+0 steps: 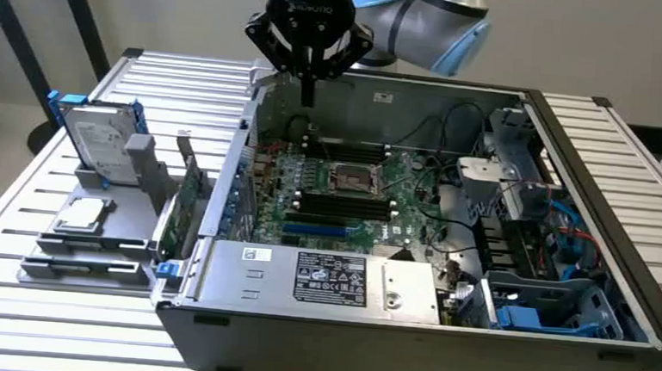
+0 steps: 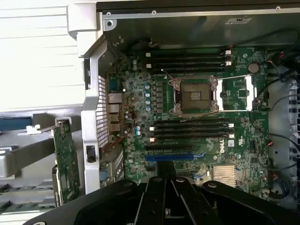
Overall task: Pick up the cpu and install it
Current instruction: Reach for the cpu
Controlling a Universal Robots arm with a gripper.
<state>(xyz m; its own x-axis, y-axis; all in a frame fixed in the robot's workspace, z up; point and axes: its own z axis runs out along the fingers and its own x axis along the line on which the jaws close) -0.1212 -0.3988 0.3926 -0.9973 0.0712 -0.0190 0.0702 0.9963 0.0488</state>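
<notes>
Pinched shut on nothing: the claw (image 1: 308,96), hanging over the open computer case (image 1: 413,346). Inside the case, a circuit board (image 1: 406,177) with its socket (image 1: 349,180) bare. Well apart, outside on the exterior view's left: the cpu (image 1: 82,215), flat in a grey rack (image 1: 86,244), near an upright hard drive (image 1: 95,137).

The exterior view was taken from a raised spot in front of the open computer case (image 1: 413,346), angled down and fairly far off. The wrist view was shot from behind the gripper (image 1: 306,93), facing roughly straight down and nearer. The motherboard (image 1: 406,177) and socket (image 1: 351,178) were shared, and probably the green card (image 1: 189,201) too.
</notes>
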